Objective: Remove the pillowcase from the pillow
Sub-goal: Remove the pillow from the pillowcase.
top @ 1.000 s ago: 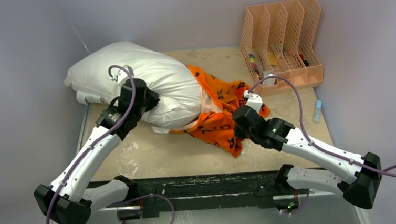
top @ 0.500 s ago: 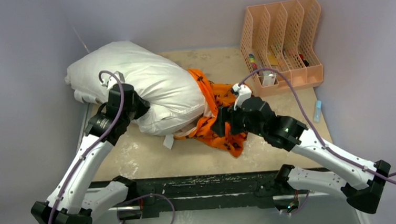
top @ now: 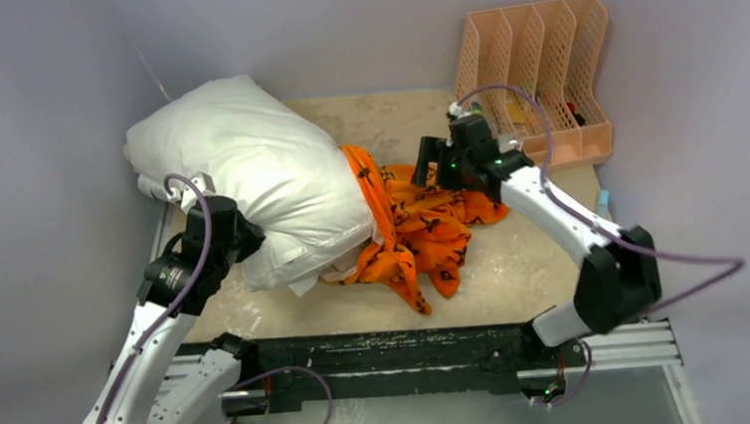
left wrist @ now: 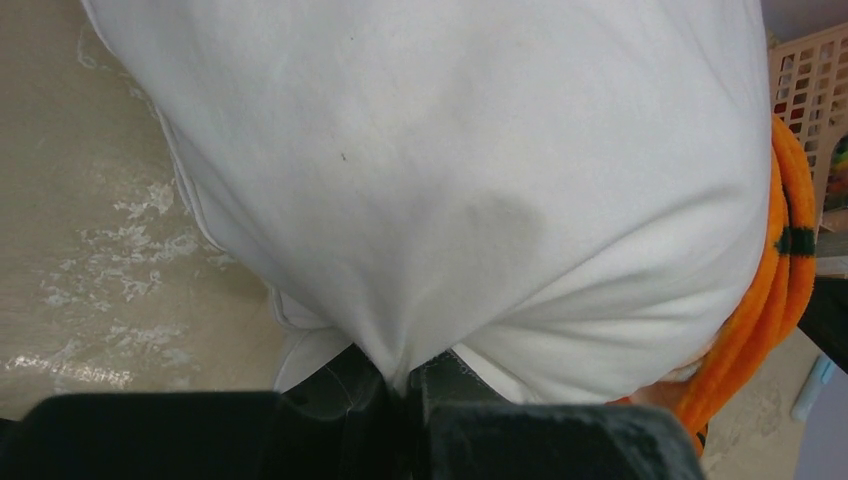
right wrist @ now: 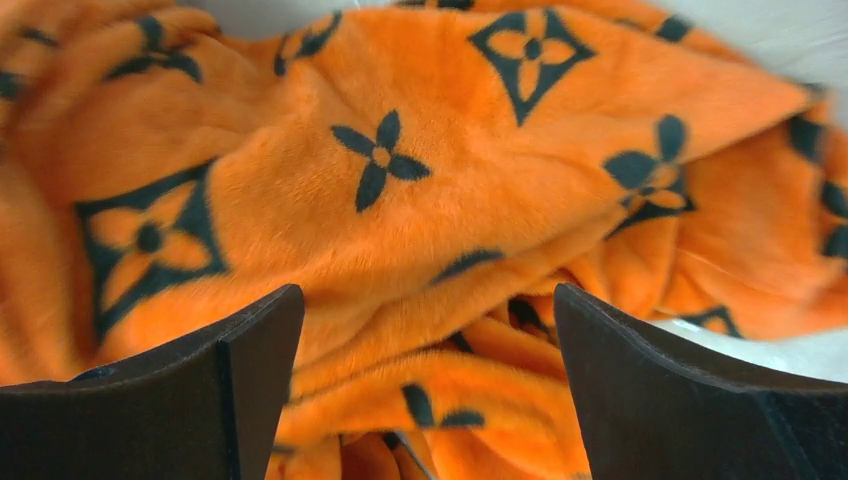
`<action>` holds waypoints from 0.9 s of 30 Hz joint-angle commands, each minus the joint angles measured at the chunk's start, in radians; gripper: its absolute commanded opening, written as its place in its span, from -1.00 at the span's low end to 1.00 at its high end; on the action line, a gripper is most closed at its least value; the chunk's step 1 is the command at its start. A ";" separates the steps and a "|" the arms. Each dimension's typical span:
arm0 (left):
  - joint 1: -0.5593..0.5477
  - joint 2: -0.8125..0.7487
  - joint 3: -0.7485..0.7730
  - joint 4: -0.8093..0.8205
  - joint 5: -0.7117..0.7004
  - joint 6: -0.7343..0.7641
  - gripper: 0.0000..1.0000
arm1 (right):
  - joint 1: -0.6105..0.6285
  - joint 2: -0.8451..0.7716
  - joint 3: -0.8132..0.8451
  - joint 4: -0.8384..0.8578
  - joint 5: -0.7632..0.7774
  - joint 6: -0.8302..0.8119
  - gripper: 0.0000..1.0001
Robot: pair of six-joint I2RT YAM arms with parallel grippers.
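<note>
Now the left gripper (left wrist: 405,385) pinches the white pillow (top: 248,161) at its 6 o'clock edge; the right gripper (right wrist: 425,300) hovers wide above the orange pillowcase (top: 422,229). It lies bunched at the pillow's 4 o'clock end.

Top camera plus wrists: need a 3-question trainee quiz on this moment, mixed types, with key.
1. True or false: the right fingers are clamped on the pillowcase.
2. What do the left fingers pinch? A. the pillow B. the pillowcase C. nothing
3. Fill in: seen from the top camera, the peach rack stands at the far ____ corner of the table.

Key:
1. False; they stand open just above it.
2. A; white fabric is bunched between them.
3. right
</note>
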 commanded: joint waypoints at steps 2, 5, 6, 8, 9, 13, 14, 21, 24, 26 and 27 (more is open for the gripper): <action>0.017 -0.014 0.013 0.037 -0.083 -0.009 -1.00 | -0.029 0.190 0.028 0.112 -0.193 0.059 0.96; 0.017 -0.012 0.013 0.038 -0.079 -0.008 -1.00 | -0.038 0.261 -0.007 0.166 -0.238 0.131 0.90; 0.017 -0.011 0.013 0.043 -0.076 -0.009 -1.00 | -0.039 0.284 -0.005 0.149 -0.222 0.158 0.74; 0.017 -0.013 0.007 0.059 -0.068 -0.010 -1.00 | -0.057 0.276 -0.050 0.172 -0.201 0.246 0.22; 0.017 -0.010 0.006 0.067 -0.065 -0.009 -1.00 | -0.076 0.238 -0.118 0.254 -0.213 0.299 -0.11; 0.017 0.017 0.028 0.069 -0.065 0.008 -1.00 | -0.117 0.078 -0.168 0.298 -0.063 0.331 -1.00; 0.017 0.024 0.034 0.068 -0.068 0.015 -1.00 | -0.123 0.050 -0.138 0.234 -0.009 0.308 -1.00; 0.017 0.055 0.083 0.064 -0.098 0.053 -1.00 | -0.189 -0.236 -0.148 0.068 0.325 0.215 -1.00; 0.017 0.058 0.097 0.046 -0.115 0.059 -1.00 | -0.195 -0.341 -0.129 -0.019 0.415 0.196 -1.00; 0.017 0.054 0.087 0.059 -0.108 0.057 -1.00 | -0.195 -0.435 -0.132 -0.052 0.466 0.170 -1.00; 0.017 0.053 0.084 0.065 -0.100 0.057 -1.00 | -0.195 -0.467 -0.119 -0.092 0.504 0.173 -1.00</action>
